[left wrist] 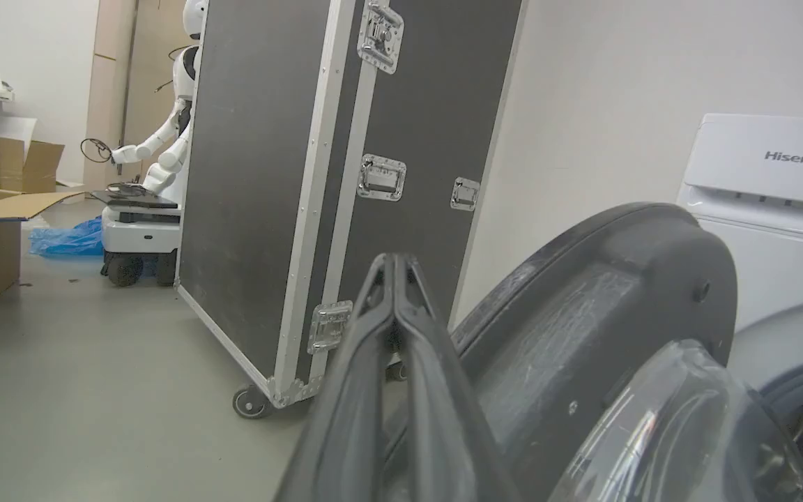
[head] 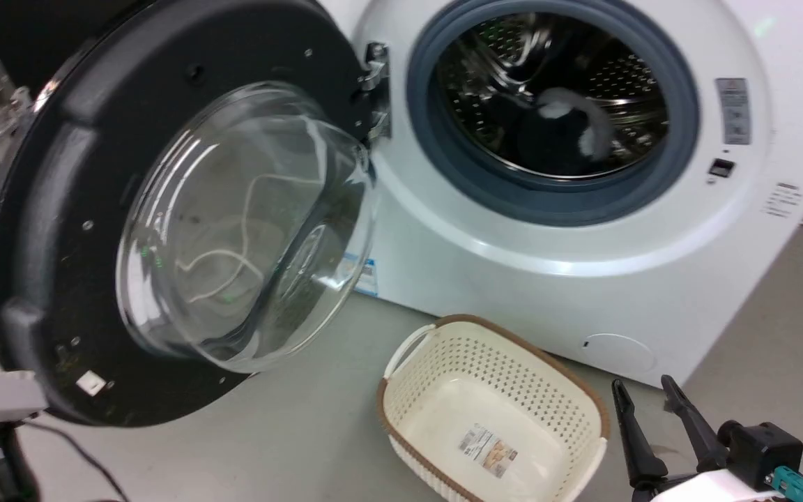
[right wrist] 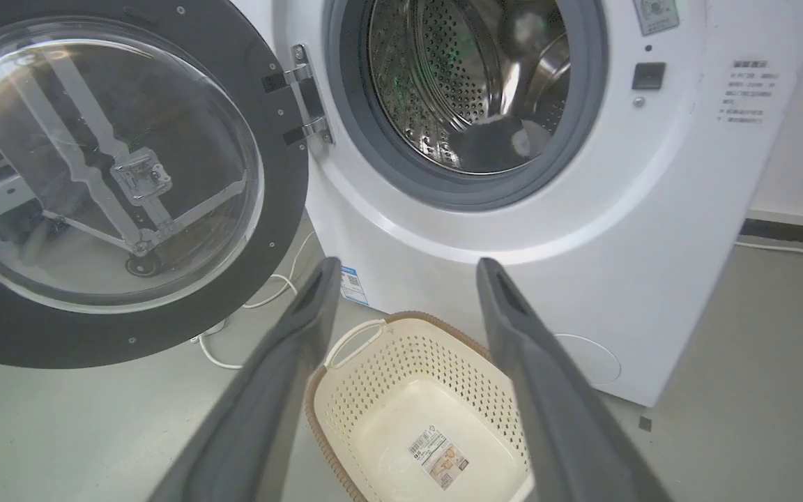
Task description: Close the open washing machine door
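Two pairs above the grey floor: left fingers pinched together, right fingers spread wide.

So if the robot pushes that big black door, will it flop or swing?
It probably swings stiffly, because the washing machine door hangs on a metal hinge. Its thick glass bowl likely makes it heavy.

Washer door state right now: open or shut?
Open. The washing machine door stands swung wide on its hinge, its glass bowl well clear of the front, and the steel drum is fully exposed.
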Motion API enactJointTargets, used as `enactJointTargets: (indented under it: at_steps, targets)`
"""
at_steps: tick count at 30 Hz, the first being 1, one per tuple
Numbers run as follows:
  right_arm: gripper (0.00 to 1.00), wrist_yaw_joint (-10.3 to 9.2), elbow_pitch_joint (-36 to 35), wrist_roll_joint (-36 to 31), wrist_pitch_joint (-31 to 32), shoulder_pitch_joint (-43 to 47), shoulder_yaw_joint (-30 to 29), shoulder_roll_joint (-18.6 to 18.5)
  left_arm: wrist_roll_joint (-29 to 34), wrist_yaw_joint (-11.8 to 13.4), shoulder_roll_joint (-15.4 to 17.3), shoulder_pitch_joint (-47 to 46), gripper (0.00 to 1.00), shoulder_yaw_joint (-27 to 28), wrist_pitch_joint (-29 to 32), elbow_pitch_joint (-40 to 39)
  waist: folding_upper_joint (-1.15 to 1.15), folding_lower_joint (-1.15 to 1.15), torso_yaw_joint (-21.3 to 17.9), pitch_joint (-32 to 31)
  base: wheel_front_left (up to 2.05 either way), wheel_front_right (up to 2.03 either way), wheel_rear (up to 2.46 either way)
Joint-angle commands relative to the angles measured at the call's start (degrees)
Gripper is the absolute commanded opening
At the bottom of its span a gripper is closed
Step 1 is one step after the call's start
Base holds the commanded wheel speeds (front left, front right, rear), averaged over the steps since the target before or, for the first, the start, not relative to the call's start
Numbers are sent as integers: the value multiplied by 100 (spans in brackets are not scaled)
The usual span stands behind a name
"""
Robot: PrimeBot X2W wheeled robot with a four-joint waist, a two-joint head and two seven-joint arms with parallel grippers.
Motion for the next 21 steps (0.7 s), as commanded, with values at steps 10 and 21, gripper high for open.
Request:
enactJointTargets:
  at_steps: [10, 21]
  targets:
    - [100, 4, -83, -85, -29, -53, -101, -1, -567, -187, 877, -639, 0, 396, 730, 1497, 0, 0, 292, 592, 0, 0, 0]
    - [100, 4, -387, -41, 126, -72, -218, -1, -2219, -615, 1077, -904, 0, 410, 2771, 2040, 0, 0, 472, 955, 0, 0, 0]
